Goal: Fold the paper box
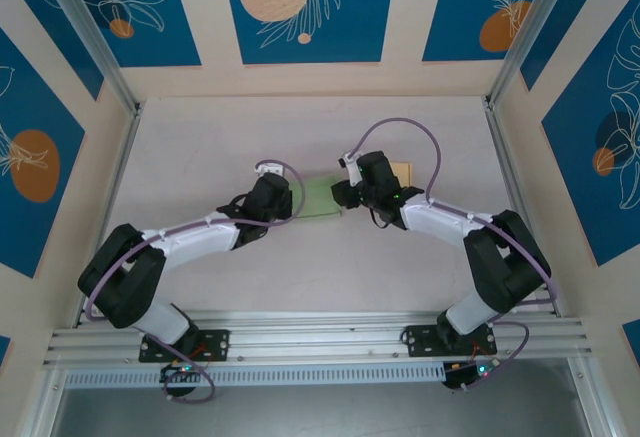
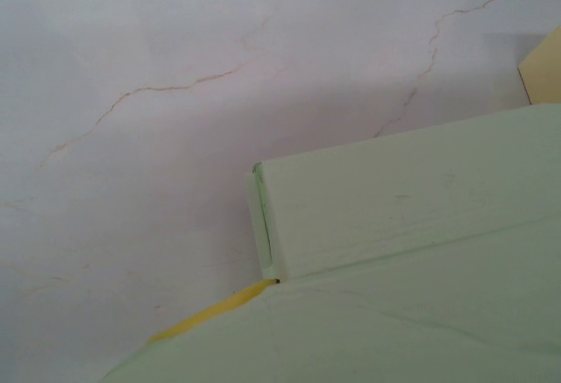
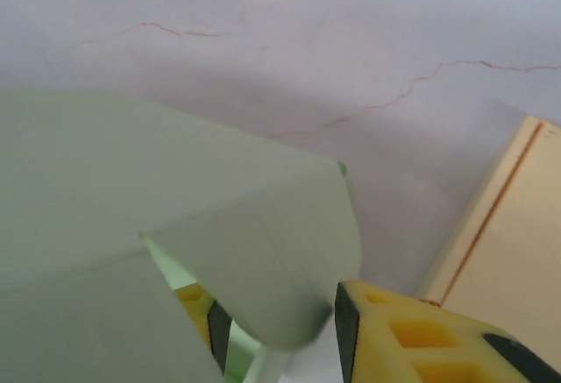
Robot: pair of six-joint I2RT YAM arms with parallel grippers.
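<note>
Straddling a paper box (image 3: 175, 181) flap, the right hand (image 3: 279, 323) stands parted.

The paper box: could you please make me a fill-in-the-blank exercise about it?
The box is ___ in colour.
In the top view it lies ___ the left arm and the right arm.
In the right wrist view, the jaws on either side of its flap are ___.
A beige card lies on the box's ___ side.
Missing words: green; between; yellow; right.
</note>
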